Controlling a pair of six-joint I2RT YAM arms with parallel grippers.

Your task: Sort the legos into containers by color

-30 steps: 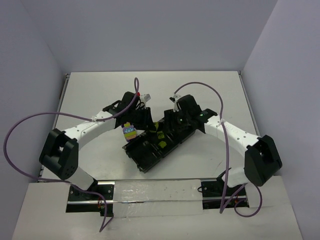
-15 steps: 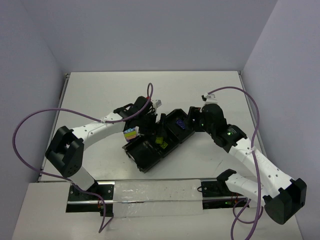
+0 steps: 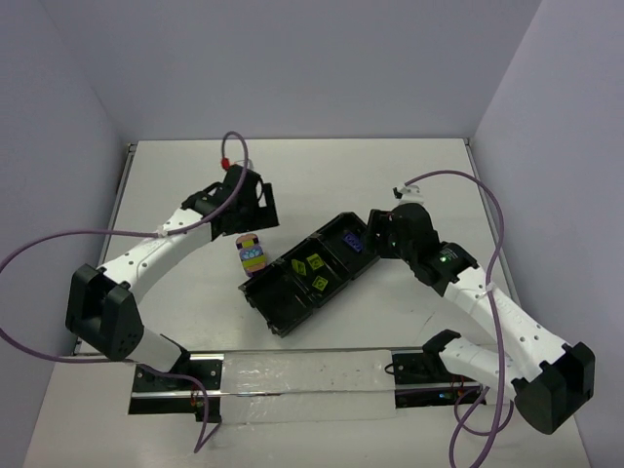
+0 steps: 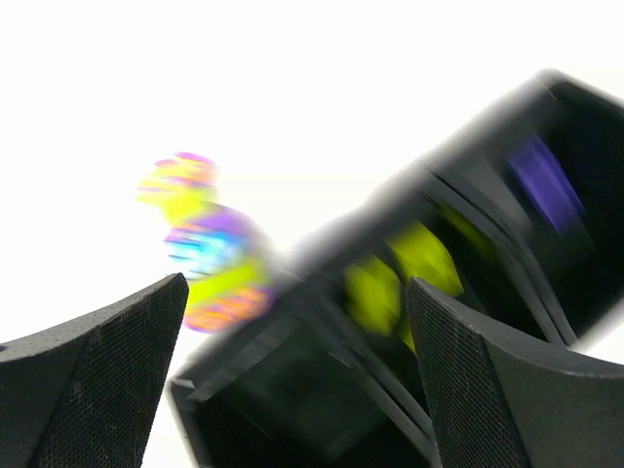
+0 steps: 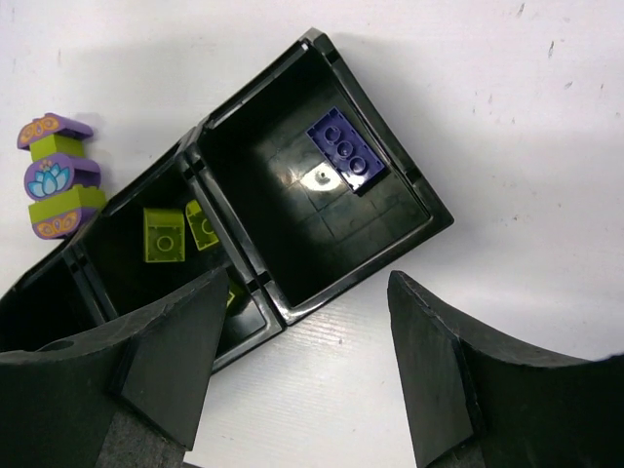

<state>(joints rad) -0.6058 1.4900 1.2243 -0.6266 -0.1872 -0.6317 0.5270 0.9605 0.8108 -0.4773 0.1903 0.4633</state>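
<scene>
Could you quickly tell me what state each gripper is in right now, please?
Left gripper: open, holding nothing.
Right gripper: open, holding nothing.

Left gripper [image 4: 294, 292] seems spread wide, though the view is blurred; right gripper [image 5: 307, 283] has its 2 fingers parted.

Heavy motion blur. Left claw [image 4: 292, 292] spread wide, nothing between its fingers [image 4: 107, 380]. Multicoloured lego stack [image 4: 205, 244] on white desk [image 4: 341, 78], just beside black tray [image 4: 487, 146]. Yellow-green legos [image 4: 400, 278] in middle compartment, purple lego [image 4: 546, 185] in far one. Near compartment too dark to read.
</scene>
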